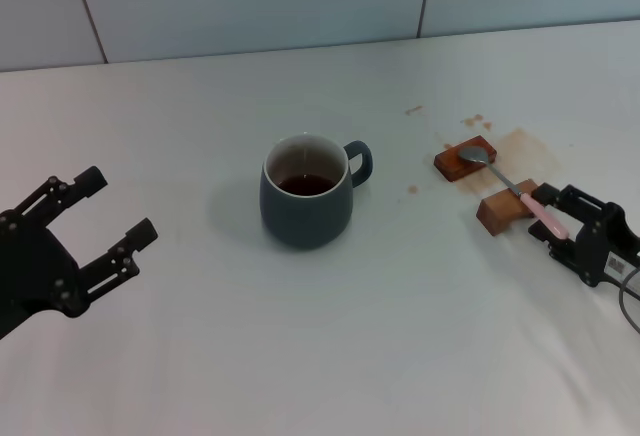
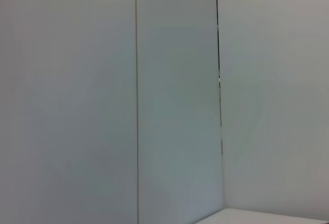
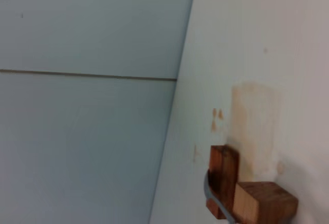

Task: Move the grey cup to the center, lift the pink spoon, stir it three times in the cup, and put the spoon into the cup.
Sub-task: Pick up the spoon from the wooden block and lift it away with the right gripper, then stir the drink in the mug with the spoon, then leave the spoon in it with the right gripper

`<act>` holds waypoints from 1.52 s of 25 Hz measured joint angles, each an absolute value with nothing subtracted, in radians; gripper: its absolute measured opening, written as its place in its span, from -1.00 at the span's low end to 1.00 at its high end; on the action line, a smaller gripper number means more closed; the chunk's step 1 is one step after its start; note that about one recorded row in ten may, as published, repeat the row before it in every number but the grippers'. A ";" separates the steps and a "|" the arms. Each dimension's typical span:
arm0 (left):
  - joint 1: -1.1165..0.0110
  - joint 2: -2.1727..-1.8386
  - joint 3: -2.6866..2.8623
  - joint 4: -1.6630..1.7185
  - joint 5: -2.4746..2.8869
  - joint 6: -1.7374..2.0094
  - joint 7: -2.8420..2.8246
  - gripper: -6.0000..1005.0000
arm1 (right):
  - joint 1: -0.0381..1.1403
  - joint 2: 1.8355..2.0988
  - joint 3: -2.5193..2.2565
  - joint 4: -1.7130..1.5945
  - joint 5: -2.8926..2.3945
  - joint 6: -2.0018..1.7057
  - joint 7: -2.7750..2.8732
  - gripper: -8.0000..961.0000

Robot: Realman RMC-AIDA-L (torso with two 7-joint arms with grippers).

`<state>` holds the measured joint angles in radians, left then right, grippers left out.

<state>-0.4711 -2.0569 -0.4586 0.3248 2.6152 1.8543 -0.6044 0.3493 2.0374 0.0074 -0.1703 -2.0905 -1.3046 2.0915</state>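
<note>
pink spoon (image 1: pixel 520 192) between right gripper (image 1: pixel 553 218) jaws

A dark blue-grey cup (image 1: pixel 306 196) stands upright on the white desk (image 1: pixel 330 356), its loop handle turned toward the pink spoon (image 1: pixel 512 187), its whitish inside holding dark brown liquid. The spoon lies well apart from the cup, bridged across two brown wooden blocks (image 1: pixel 487 185), silver bowl on the farther block, pale pink handle past the nearer.
</note>
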 joint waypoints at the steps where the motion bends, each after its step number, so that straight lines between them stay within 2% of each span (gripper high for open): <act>1: -0.470 -2.057 -0.459 0.324 2.612 1.855 -0.604 0.58 | 0.351 2.034 -0.001 -0.169 -2.091 -1.304 2.092 0.36; 3: -0.467 -2.058 -0.459 0.321 2.606 1.857 -0.604 0.58 | 0.354 2.029 -0.012 -0.168 -2.091 -1.304 2.093 0.36; 13: -0.461 -2.058 -0.459 0.311 2.598 1.859 -0.605 0.58 | 0.364 2.028 -0.002 -0.185 -2.079 -1.335 1.998 -0.62; 16: -0.459 -2.058 -0.459 0.310 2.598 1.863 -0.605 0.58 | 0.373 2.034 0.006 -0.203 -2.065 -1.359 1.920 -0.69; 18: -0.453 -2.058 -0.459 0.310 2.597 1.872 -0.605 0.58 | 0.382 2.053 0.012 -0.235 -1.991 -1.421 1.711 -0.74; 24: -0.446 -2.058 -0.455 0.297 2.596 1.870 -0.606 0.58 | 0.406 2.076 0.005 -0.236 -1.816 -1.563 1.178 -0.74; 26: -0.445 -2.058 -0.445 0.296 2.603 1.863 -0.605 0.58 | 0.433 2.070 -0.004 -0.251 -1.798 -1.629 1.053 -0.74; 27: -0.444 -2.058 -0.435 0.295 2.606 1.858 -0.605 0.58 | 0.451 2.063 -0.014 -0.269 -1.798 -1.662 1.014 -0.74; 28: -0.443 -2.059 -0.405 0.296 2.610 1.841 -0.605 0.58 | 0.485 2.045 -0.072 -0.339 -1.801 -1.728 1.007 -0.74; 29: -0.443 -2.059 -0.405 0.296 2.610 1.841 -0.605 0.58 | 0.485 2.045 -0.072 -0.339 -1.801 -1.728 1.007 -0.74; 31: -0.443 -2.059 -0.364 0.296 2.610 1.821 -0.608 0.58 | 0.514 2.029 -0.158 -0.447 -1.802 -1.777 1.079 -0.74; 33: -0.444 -2.059 -0.305 0.297 2.611 1.790 -0.627 0.58 | 0.540 2.017 -0.319 -0.700 -1.802 -1.810 1.356 -0.74; 34: -0.444 -2.059 -0.305 0.297 2.611 1.790 -0.627 0.58 | 0.540 2.017 -0.319 -0.700 -1.802 -1.810 1.356 -0.74; 35: -0.446 -2.058 -0.269 0.300 2.611 1.771 -0.639 0.58 | 0.541 2.014 -0.421 -0.889 -1.805 -1.812 1.570 -0.74; 37: -0.446 -2.058 -0.259 0.302 2.611 1.765 -0.642 0.58 | 0.541 2.009 -0.471 -0.981 -1.813 -1.811 1.676 -0.74; 38: -0.445 -2.058 -0.252 0.302 2.610 1.761 -0.644 0.58 | 0.549 1.992 -0.556 -1.144 -1.847 -1.816 1.879 -0.74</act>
<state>-0.4454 -2.0580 -0.2524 0.3021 2.6102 1.7612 -0.6435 0.5486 1.9919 -0.5563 -1.1437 -1.8467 -1.8162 1.8793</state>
